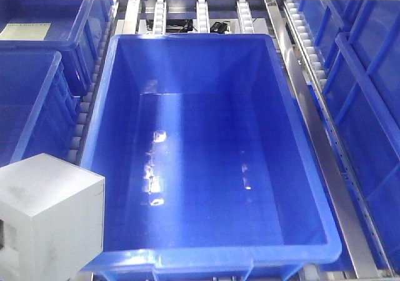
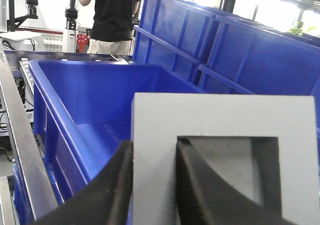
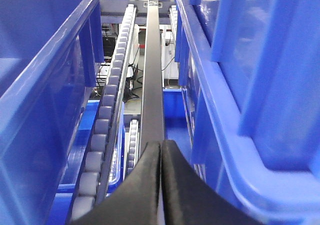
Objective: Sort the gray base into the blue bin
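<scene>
1. Nearest the left wrist camera is the left gripper [image 2: 154, 147]. It is clamped on the gray base [image 2: 220, 120]: one black finger [image 2: 107, 185] lies on an outer face and the other [image 2: 205, 185] sits inside the square recess, so a single wall of the recess is pinched between them.
2. Location: in the front view the gray base [image 1: 50, 212] sits at 8 o'clock. It covers the near-left corner of the blue bin [image 1: 190, 37] and is not yet over the bin floor. I cannot tell how high it is above the rim.
3. Handling, in my judgement: the block looks rigid and matte, so the pads should bite without slipping. Nothing about it looks fragile. I cannot read its weight. A one-wall pinch carries it, which suggests a modest load.
4. Grip point: the recess wall is the natural hold. That hold is off-centre, so I would expect the block to tilt under quick moves and would carry it slowly.
5. Bin: its floor is bare and glossy, with the open interior toward 2 o'clock of the block.
6. Right gripper [image 3: 161, 150]: the jaws are pressed together on nothing, and it is parked over the metal rail [image 3: 152, 85] beside the roller track [image 3: 107, 115].
</scene>
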Motion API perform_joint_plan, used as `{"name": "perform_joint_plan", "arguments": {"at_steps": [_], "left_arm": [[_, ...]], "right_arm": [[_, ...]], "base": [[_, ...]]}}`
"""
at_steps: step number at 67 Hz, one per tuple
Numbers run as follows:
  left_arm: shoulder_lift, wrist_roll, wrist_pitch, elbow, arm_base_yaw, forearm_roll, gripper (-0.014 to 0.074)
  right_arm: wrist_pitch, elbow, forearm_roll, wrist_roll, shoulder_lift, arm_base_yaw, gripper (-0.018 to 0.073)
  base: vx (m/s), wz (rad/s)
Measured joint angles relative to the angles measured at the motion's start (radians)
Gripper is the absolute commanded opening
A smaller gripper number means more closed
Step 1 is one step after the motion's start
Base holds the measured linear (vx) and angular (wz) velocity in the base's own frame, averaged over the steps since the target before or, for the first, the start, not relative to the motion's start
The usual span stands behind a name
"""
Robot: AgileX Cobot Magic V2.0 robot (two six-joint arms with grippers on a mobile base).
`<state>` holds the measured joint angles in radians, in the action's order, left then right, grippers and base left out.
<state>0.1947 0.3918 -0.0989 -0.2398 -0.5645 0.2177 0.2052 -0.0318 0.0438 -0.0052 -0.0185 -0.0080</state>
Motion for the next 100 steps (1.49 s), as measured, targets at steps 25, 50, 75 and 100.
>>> {"name": "perform_joint_plan", "arguments": {"at_steps": [25, 50, 75, 100], "left_arm": [[0.0, 0.0, 0.0, 0.0, 0.0, 0.0, -0.0007], [0.0, 0.0, 0.0, 0.0, 0.0, 0.0, -0.0007], [0.0, 0.0, 0.0, 0.0, 0.0, 0.0, -0.0007], [0.0, 0.0, 0.0, 0.0, 0.0, 0.0, -0.0007]], "right_arm": [[0.0, 0.0, 0.0, 0.005, 0.0, 0.0, -0.0005], [0.0, 0.0, 0.0, 0.0, 0.0, 0.0, -0.0005], [0.0, 0.0, 0.0, 0.0, 0.0, 0.0, -0.0005], [0.0, 0.0, 0.0, 0.0, 0.0, 0.0, -0.0005]], "base": [[0.09, 0.0], [0.06, 0.0], [0.0, 0.0], [0.0, 0.0]]}}
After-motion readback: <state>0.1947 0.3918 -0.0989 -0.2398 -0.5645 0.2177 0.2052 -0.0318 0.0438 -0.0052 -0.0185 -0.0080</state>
